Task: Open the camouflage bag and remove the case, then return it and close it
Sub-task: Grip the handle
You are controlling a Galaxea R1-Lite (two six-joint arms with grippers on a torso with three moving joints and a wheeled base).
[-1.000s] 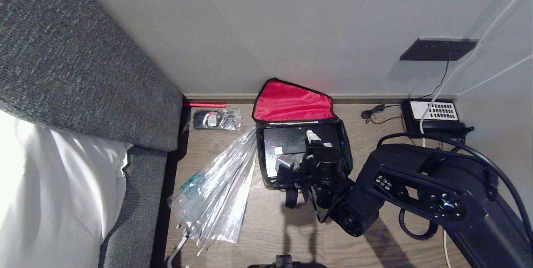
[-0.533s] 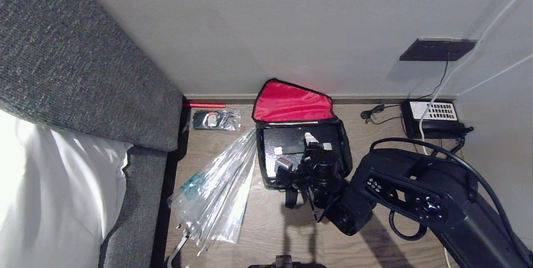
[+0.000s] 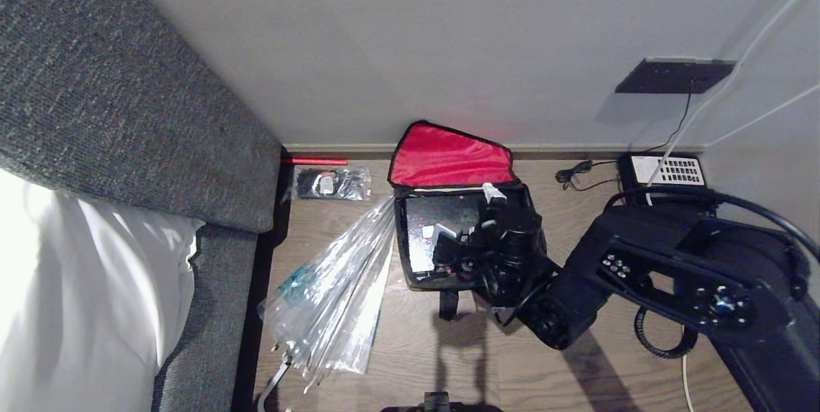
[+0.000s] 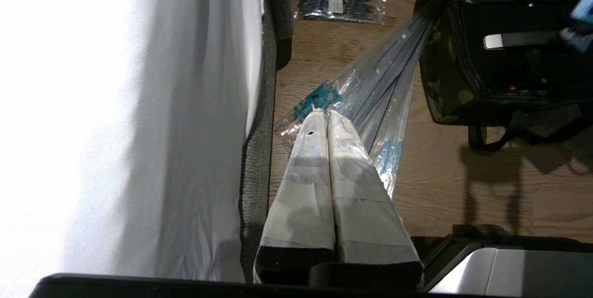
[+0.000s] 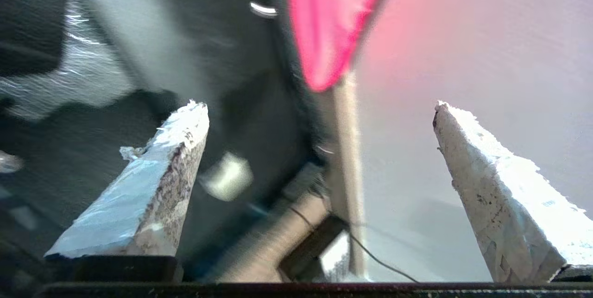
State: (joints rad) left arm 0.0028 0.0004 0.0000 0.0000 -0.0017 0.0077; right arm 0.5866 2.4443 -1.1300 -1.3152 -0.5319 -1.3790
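Observation:
The camouflage bag (image 3: 401, 252) stands open on the wooden floor against the wall, its red-lined lid (image 3: 448, 159) tipped back. The glossy black case (image 3: 430, 214) lies flat inside it; its pale-ended handle (image 4: 514, 40) shows in the left wrist view. My right gripper (image 3: 467, 212) hovers over the bag's opening near the lid, open, with nothing between its taped fingers (image 5: 176, 149). The red lid (image 5: 329, 20) shows beyond them. My left gripper (image 4: 326, 117) is shut and parked high above the floor beside the bed, left of the bag (image 4: 440, 89).
A clear plastic umbrella (image 3: 333, 296) lies on the floor against the bag's left side. A black-and-white telephone (image 3: 666, 175) with cables sits in the right corner. A grey upholstered bed side (image 3: 128, 111) and a packet (image 3: 333, 182) are on the left.
My right gripper has moved over the bag toward the wall and the red lid, still open. The bag, case and umbrella have stayed put.

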